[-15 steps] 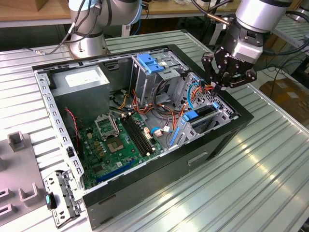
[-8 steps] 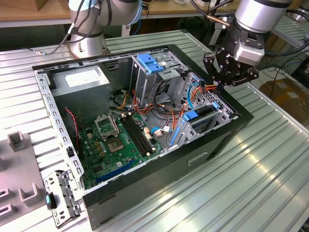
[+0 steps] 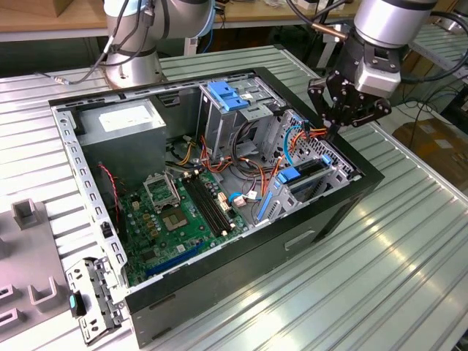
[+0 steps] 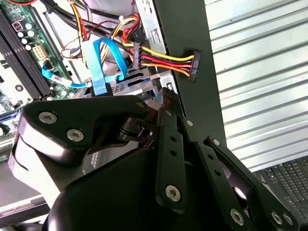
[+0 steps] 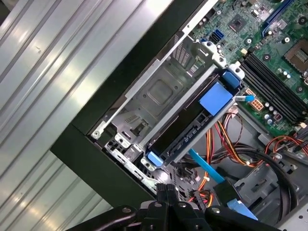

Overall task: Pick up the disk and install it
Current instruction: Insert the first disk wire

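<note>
Nothing in these views can be read. The white sticker (image 3: pixel 126 117) on the power supply (image 3: pixel 86 126) carries print too small to make out.

— The board (image 3: pixel 172 223)?
— Green. The case (image 3: pixel 241 256) is black, the table (image 3: pixel 409 278) ribbed silver.
— And at the board's two o'clock, exterior view?
— The disk (image 3: pixel 306 174): dark, with blue rails.

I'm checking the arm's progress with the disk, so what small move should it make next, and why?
Probably ease the gripper open where it is. The disk sits in the drive cage between blue rails, and the gripper hovers above the case rim beside that cage, apart from the disk.
</note>
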### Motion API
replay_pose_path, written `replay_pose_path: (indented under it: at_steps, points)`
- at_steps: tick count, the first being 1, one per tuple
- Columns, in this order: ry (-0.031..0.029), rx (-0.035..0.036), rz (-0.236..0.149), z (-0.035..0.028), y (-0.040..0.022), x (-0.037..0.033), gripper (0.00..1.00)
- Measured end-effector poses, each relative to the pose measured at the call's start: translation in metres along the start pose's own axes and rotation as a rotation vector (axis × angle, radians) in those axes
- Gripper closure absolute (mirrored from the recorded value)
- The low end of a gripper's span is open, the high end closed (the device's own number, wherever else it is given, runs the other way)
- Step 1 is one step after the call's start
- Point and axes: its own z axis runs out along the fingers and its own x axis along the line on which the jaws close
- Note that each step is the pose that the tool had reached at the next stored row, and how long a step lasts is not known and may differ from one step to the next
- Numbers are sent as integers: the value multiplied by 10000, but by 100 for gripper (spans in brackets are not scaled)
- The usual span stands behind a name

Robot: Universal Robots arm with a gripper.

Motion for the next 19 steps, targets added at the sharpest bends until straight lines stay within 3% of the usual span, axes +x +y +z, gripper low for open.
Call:
replay_pose_path:
  at_steps: [2, 6, 10, 12, 16, 19]
  points:
    - [28, 27, -15, 0, -18, 3, 89]
    - [25, 31, -52, 8, -79, 37, 89]
    - [20, 47, -190, 11, -125, 30, 89]
    - [33, 80, -324, 12, -142, 13, 89]
    - [7, 164, -953, 11, -148, 5, 89]
    - [64, 269, -1216, 12, -150, 5, 89]
